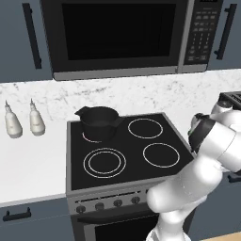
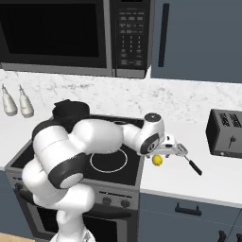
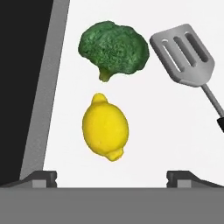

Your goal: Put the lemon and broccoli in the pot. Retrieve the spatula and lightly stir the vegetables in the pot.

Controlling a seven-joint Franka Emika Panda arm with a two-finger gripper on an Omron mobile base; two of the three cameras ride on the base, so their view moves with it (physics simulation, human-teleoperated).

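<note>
While the end effector [image 3: 111, 179] hangs wide open and empty over the counter [image 3: 175, 144], the lemon [image 3: 105, 127] lies just beyond its fingertips. The broccoli [image 3: 114, 49] sits at the lemon's 12 o'clock, the spatula [image 3: 186, 54] at 2 o'clock. The pot [image 1: 99, 123] stands on the stove's back-left burner.

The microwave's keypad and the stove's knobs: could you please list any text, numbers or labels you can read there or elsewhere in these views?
None can be read.
Microwave keypad: rows of pale marks on the buttons, too small and blurred to read.
Stove knobs: no legible markings.
Toaster, spatula, pot: no lettering visible.
</note>
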